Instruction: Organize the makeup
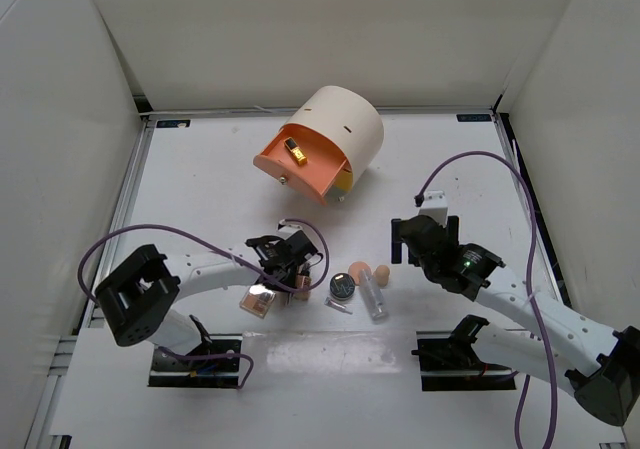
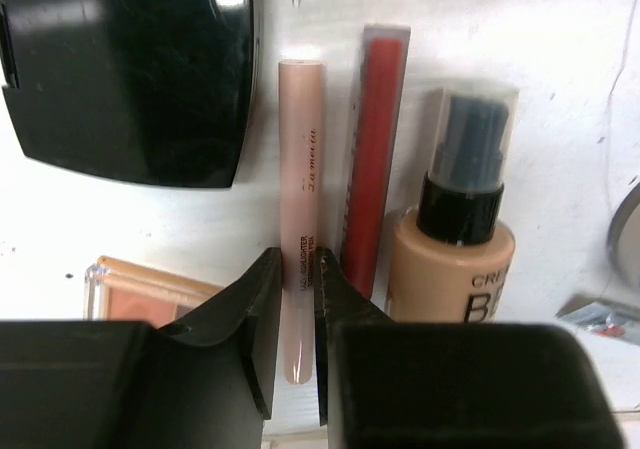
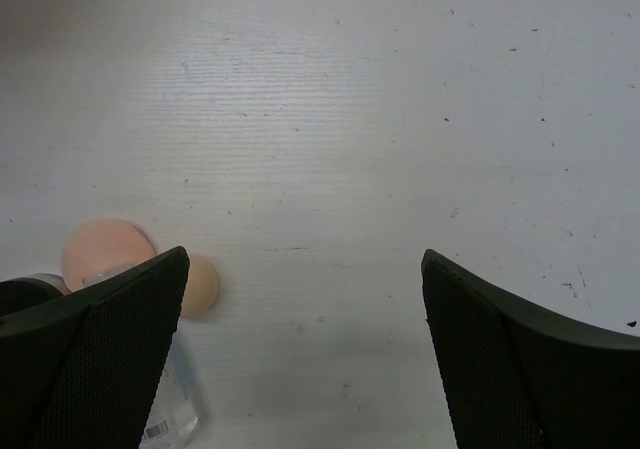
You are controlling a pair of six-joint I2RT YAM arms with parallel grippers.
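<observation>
Makeup [image 1: 262, 299] lies almost all on the table [image 1: 200, 189], in a loose cluster between my two arms. My left gripper [image 2: 297, 269] is pinched on the pale pink tube [image 2: 298, 169], one finger on each side of its lower part, and the tube lies flat. Just beside it at 3 o'clock is the red tube [image 2: 372, 159], and further that way the foundation bottle [image 2: 450, 259]. The black square compact [image 2: 130, 69] is at 10 o'clock and the peach palette [image 2: 140, 289] at 8 o'clock. The red tube is so near that my finger on that side may drag it when I lift, I think. My right gripper [image 3: 304, 257] stands wide apart over bare table and holds nothing. The peach sponges [image 1: 360, 271], round dark compact [image 1: 342, 287] and clear tube [image 1: 375, 299] are at its 8 o'clock. At 12 o'clock of the cluster the cream cylinder box [image 1: 345, 129] has its orange drawer [image 1: 300, 169] pulled out, with one gold item [image 1: 293, 149] inside. So I judge the task only begun.
</observation>
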